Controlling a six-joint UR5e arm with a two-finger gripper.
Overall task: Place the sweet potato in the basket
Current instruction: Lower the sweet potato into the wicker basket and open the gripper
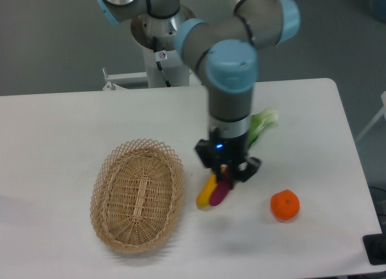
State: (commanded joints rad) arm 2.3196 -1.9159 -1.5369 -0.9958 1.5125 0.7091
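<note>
Gripper (224,177) first: I have it pointing straight down over the potato (221,192), fingers at the upper end of it, but from this angle I cannot tell whether they have closed on it or only bracket it. From nearest the camera outward, I see the basket (104,194) at front left, with nothing inside it that I can make out; then the orange (284,205) at front right, well apart from everything else. Next comes the potato, near the middle of the table (60,128), right at the gripper's fingertips, and beneath and behind it lies a yellow fruit (206,193), partly hidden. Both are just beside the basket's right rim. Behind the arm, a leafy green vegetable (263,122) pokes out, mostly hidden by the wrist. Farthest back is the robot's base column. As I read it, the task is in its middle part: the approach looks done, whether the grasp and the lift are done too I cannot tell, and the short carry left and the release into the basket are both left. My worry is the yellow fruit, so close that a finger could catch it. Count: 1 gripper, 1 potato, 1 basket, 1 yellow fruit, 1 orange, 1 green vegetable.
</note>
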